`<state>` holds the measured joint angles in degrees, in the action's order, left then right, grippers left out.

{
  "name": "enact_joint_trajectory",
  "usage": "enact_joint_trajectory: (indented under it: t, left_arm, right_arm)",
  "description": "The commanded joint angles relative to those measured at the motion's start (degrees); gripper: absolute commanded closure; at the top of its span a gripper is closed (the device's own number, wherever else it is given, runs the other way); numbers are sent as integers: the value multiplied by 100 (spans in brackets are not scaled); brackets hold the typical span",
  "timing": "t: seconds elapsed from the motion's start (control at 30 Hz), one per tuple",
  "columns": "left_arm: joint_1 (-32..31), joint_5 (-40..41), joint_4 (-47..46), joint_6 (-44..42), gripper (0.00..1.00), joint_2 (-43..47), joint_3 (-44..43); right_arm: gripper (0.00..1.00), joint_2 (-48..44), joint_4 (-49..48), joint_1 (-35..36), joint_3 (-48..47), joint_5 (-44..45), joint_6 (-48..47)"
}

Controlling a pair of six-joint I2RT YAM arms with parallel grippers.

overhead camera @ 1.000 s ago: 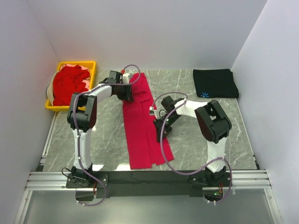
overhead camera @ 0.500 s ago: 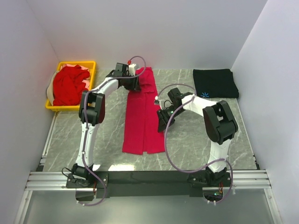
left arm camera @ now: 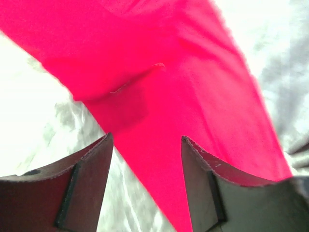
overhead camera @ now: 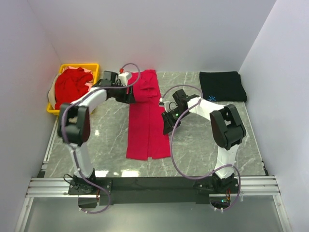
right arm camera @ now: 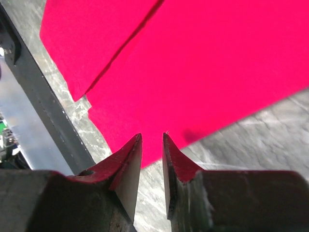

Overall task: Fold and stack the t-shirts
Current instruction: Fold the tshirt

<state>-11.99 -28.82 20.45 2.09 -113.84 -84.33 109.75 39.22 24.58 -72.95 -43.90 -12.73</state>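
A bright red t-shirt (overhead camera: 145, 125) lies on the table folded lengthwise into a long narrow strip, its far end bunched near the back. My left gripper (overhead camera: 131, 95) hovers at the strip's far left edge. In the left wrist view its jaws (left arm camera: 147, 140) stand wide open over the red cloth (left arm camera: 193, 87), holding nothing. My right gripper (overhead camera: 166, 126) sits at the strip's right edge. In the right wrist view its jaws (right arm camera: 152, 136) are a narrow gap apart, empty, just above the cloth's edge (right arm camera: 217, 58). A folded black t-shirt (overhead camera: 222, 86) lies at the back right.
A yellow basket (overhead camera: 96, 67) at the back left holds a heap of red shirts (overhead camera: 70, 87). The marble table (overhead camera: 96, 140) is walled on three sides. A dark rail (right arm camera: 43, 111) runs along its near edge.
The red strip has slid away from the near edge and now lies straight. My left gripper let go of its far end, opened and drew back to the left; my right gripper shifted slightly.
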Motion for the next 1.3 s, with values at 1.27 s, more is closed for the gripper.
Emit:
enact_joint_trajectory:
  t: [1.27]
  left_arm:
    - [-2341,-186,902,-6087,46,6489,5839]
  right_arm:
    - [55,-4198,-1671,2155,3479,2447,-3189]
